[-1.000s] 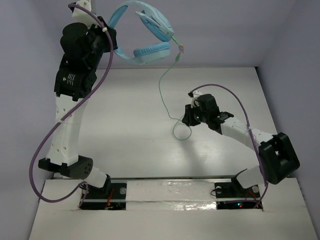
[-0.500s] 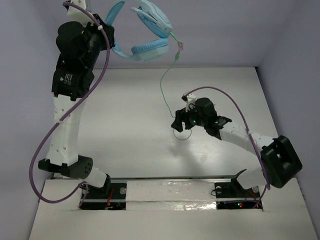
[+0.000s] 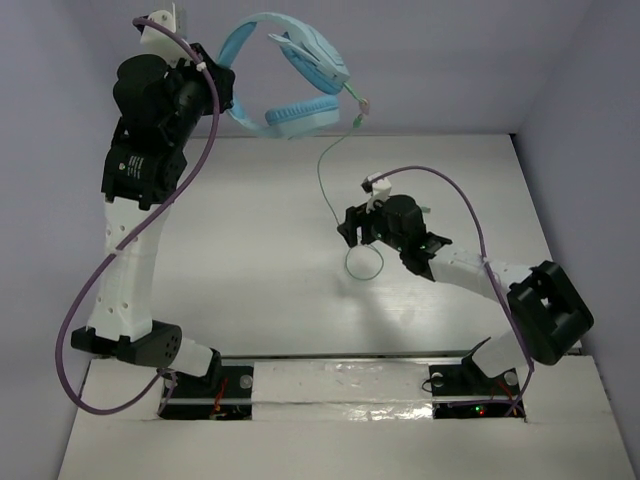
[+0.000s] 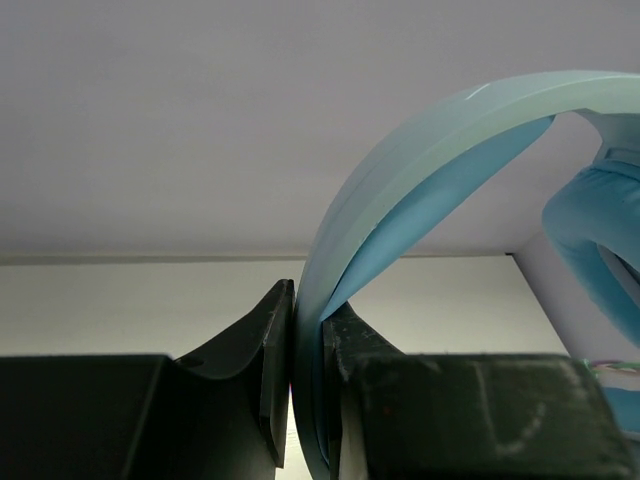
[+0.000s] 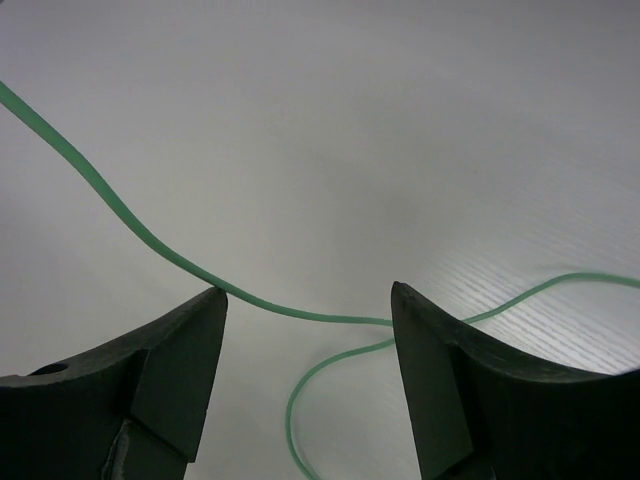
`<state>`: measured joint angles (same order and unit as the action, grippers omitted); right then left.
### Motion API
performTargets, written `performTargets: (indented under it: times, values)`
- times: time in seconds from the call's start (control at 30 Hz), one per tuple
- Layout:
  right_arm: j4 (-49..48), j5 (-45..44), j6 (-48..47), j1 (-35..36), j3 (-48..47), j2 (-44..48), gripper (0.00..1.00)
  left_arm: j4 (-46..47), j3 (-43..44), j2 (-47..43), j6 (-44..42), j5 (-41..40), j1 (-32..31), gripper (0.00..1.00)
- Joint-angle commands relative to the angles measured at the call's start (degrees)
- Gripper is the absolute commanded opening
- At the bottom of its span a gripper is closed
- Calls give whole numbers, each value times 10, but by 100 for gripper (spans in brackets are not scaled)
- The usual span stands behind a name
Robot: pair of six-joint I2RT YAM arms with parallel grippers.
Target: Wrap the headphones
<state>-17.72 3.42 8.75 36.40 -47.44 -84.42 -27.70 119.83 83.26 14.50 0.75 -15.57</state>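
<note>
Wrap was barely started: no cable (image 5: 300, 313) turns on headphones (image 3: 295, 75) yet.
My left gripper (image 4: 307, 320) pinched the headband (image 4: 400, 160), holding them aloft above table (image 3: 250, 250); right gripper (image 5: 308, 300) gaped open around the hanging cable, ungrasped.

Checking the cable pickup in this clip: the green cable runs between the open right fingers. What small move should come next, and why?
Probably close the right gripper on the cable. Its fingers stand open with the cable crossing the gap between them, ungripped, while the left gripper holds the headphones aloft by the headband.
</note>
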Motion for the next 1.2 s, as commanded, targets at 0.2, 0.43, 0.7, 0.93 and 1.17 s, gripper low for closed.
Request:
performTargets:
  times: [0.2,0.43,0.7,0.93,1.17]
  values:
    - [-99,36,3,1,-41,-99,65,69,4,-50,50,55,3,0]
    - [-180,45,27,1,-8,-115,58,34,64,-28,62,56,3,0]
    - [-201,40,99,49,12,-139,9,184,-135,-43,160,-2,3,0]
    - [-9,-61,173,135,-13,-106,0,351,-371,-64,286,-142,13,0]
    - [222,-77,157,244,-108,-90,0,480,-619,-137,315,-282,-48,0]
